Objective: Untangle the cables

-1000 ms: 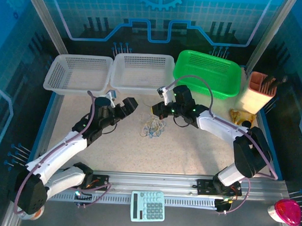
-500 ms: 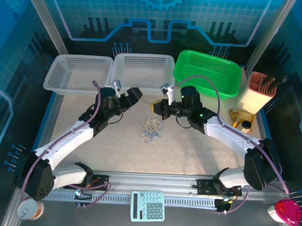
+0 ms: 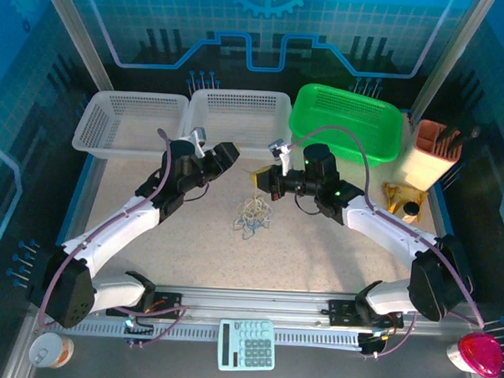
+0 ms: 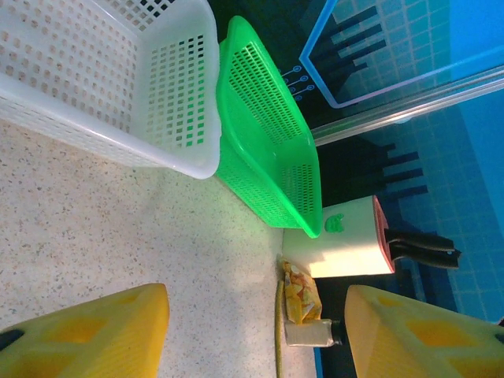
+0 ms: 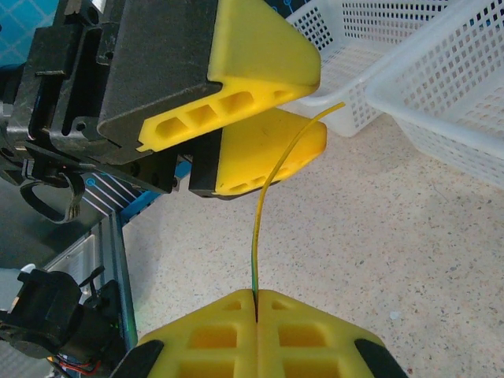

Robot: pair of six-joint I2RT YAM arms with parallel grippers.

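Note:
The cables (image 3: 252, 214) lie in a small tangled heap of white, tan and bluish loops on the speckled table, just in front of both grippers. My right gripper (image 3: 257, 179) (image 5: 256, 295) is shut on one thin yellow cable (image 5: 264, 205). This cable rises from its fingertips and runs between the yellow fingers of my left gripper (image 5: 319, 106). In the left wrist view the same cable (image 4: 277, 339) shows as a thin line in the wide gap of the left gripper (image 4: 256, 307), touching neither finger. The left gripper (image 3: 226, 157) is open, facing the right one.
Two white baskets (image 3: 129, 123) (image 3: 238, 121) and a green basket (image 3: 349, 122) line the back edge. A beige holder (image 3: 433, 155) and a yellow packet (image 3: 400, 195) sit at the right. A calculator (image 3: 247, 344) lies on the front rail.
My left arm has reached forward and right, up to the right gripper, and its jaws have narrowed around the yellow cable. The right gripper has stayed shut on that cable.

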